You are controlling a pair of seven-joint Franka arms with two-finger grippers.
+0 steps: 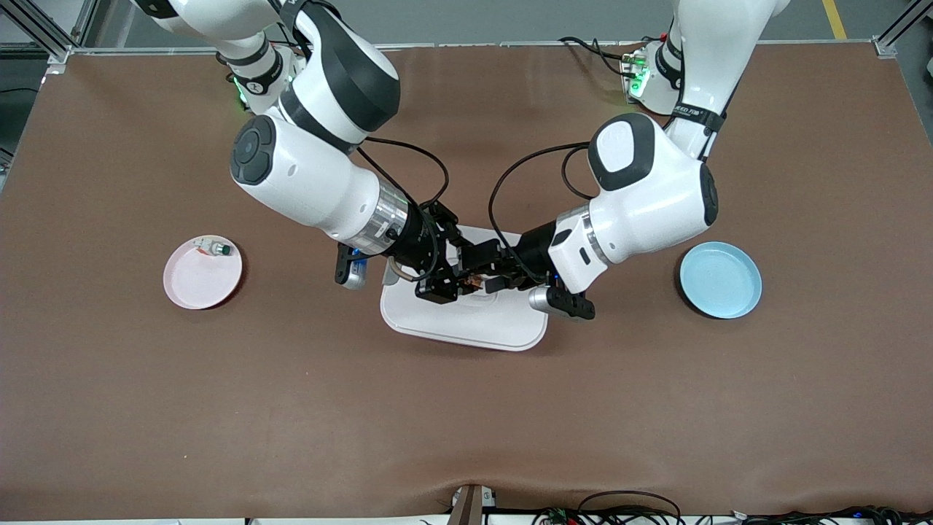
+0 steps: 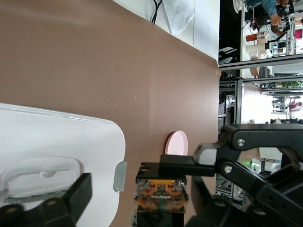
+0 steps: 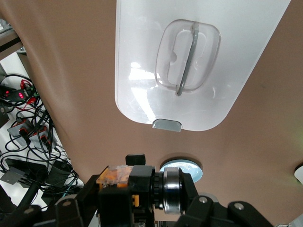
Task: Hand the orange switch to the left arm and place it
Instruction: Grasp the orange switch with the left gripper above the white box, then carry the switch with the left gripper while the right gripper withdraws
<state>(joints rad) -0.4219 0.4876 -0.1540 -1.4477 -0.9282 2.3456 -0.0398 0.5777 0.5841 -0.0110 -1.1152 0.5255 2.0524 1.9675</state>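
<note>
Over the closed box, the orange switch is gripped by the right hand; the left hand, parted, flanks it. A green-capped switch is held in the pink plate; the blue plate holds nothing.

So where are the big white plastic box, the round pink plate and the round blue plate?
Big white plastic box point(image 1: 466, 328): front view, bare part of its lid.
Round pink plate point(image 1: 198, 281): front view, bare middle.
Round blue plate point(image 1: 720, 280): front view, its middle.

Bright, even overhead light covers the brown bench, leaving only soft, short shadows under the arms and plates. The box lid shows white glare patches in the right wrist view. Both wrist views blur their nearest gripper parts.
</note>
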